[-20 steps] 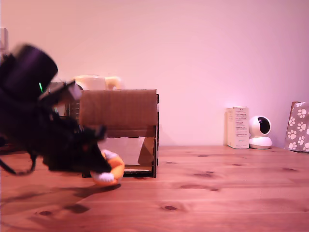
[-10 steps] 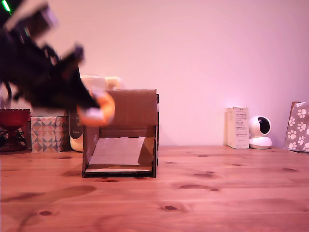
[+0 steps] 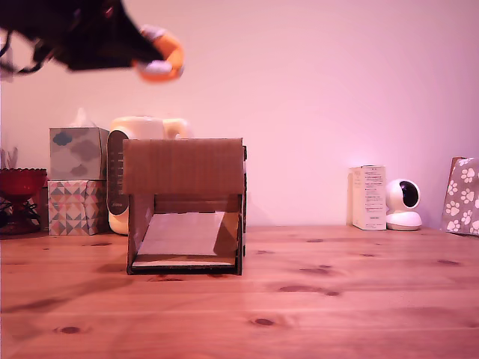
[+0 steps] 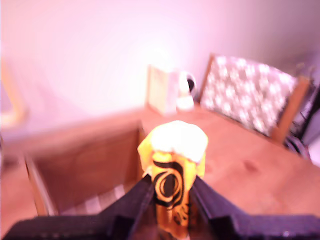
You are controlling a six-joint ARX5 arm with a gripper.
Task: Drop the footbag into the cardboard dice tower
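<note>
The footbag (image 3: 163, 54), orange, yellow and white, hangs high near the top of the exterior view, left of centre. My gripper (image 3: 153, 52) is shut on it, the dark arm reaching in from the exterior view's left. In the wrist view the footbag (image 4: 173, 172) shows its black circular logo, squeezed between the two dark fingers (image 4: 131, 200). The cardboard dice tower (image 3: 184, 166) stands on the wooden table well below the footbag, its lower front opening showing the sloped ramp. The wrist view looks down on the tower's open top (image 4: 85, 170), blurred.
Two patterned tissue boxes (image 3: 77, 179) and a cream appliance (image 3: 142, 129) stand behind the tower at the exterior view's left, beside a red bowl (image 3: 21, 182). At the right are a white box (image 3: 369, 197), a small round camera (image 3: 403, 203) and a paw-print chair back.
The arm has lifted the footbag from the table beside the tower's front up to above the tower's height, keeping hold of it.
</note>
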